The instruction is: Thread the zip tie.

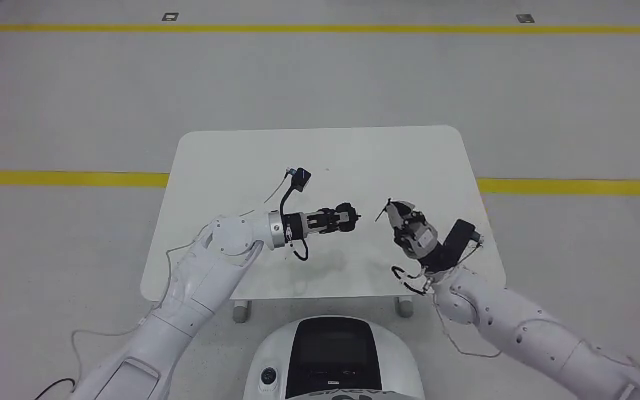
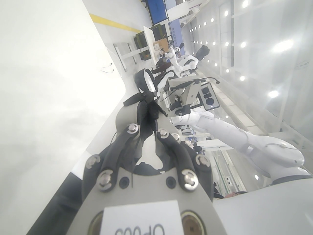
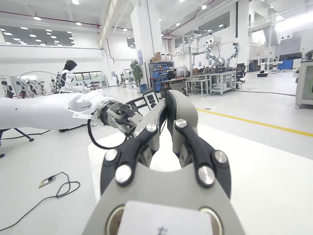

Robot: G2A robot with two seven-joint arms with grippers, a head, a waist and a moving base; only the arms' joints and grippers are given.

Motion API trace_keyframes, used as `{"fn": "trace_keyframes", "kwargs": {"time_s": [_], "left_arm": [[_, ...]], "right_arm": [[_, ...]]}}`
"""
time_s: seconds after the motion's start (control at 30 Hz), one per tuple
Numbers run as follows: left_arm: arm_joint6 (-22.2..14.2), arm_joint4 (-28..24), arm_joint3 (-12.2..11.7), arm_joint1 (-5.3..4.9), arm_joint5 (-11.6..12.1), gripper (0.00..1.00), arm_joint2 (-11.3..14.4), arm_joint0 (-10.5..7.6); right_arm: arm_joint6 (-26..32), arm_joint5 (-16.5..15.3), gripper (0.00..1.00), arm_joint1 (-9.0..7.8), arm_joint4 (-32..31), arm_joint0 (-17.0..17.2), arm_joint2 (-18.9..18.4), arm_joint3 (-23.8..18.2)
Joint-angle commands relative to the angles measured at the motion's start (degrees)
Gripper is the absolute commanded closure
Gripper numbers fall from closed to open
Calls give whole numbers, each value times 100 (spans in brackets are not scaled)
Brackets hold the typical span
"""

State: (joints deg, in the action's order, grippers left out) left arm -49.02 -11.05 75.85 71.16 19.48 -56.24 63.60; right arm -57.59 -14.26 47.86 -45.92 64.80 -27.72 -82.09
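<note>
The left gripper (image 2: 148,110) is pinching a black zip tie (image 2: 129,101). Facing it nearby above the table (image 1: 230,170), the right gripper (image 1: 400,214) is clamping a thin dark strip (image 1: 383,210).

zip tie (image 2: 132,100) blurred, ends indistinct

A large robotics lab or factory hall: other humanoid robots (image 3: 67,74), metal workbenches (image 3: 215,84), yellow floor lines (image 3: 256,123), high ceiling lights (image 3: 75,1), and what may be parts shelving (image 3: 161,70).

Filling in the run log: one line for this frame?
right fingers: shut on zip tie | left fingers: shut | tips apart above table | not threaded
</note>
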Motion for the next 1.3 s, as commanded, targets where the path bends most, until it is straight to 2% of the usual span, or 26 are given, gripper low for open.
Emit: {"fn": "trace_keyframes", "kwargs": {"time_s": [0.0,0.1,0.13,0.6,0.8,1.13,1.27], "left_arm": [[0,0,0,0,0,100,0,0],[0,0,0,0,0,100,0,0],[0,0,0,0,0,100,0,0],[0,0,0,0,0,100,0,0],[0,0,0,0,0,100,0,0],[0,0,0,0,0,100,0,0],[0,0,0,0,0,100,0,0]], "right_arm": [[24,-51,100,150,55,-88,12,152],[-81,-206,100,332,122,-148,18,337],[-106,-194,100,345,109,-149,11,363],[-78,-185,100,347,110,-142,4,358],[143,-116,100,382,-101,75,-245,212],[80,128,100,477,-680,442,-566,7],[80,128,100,477,-680,442,-566,7]]}}
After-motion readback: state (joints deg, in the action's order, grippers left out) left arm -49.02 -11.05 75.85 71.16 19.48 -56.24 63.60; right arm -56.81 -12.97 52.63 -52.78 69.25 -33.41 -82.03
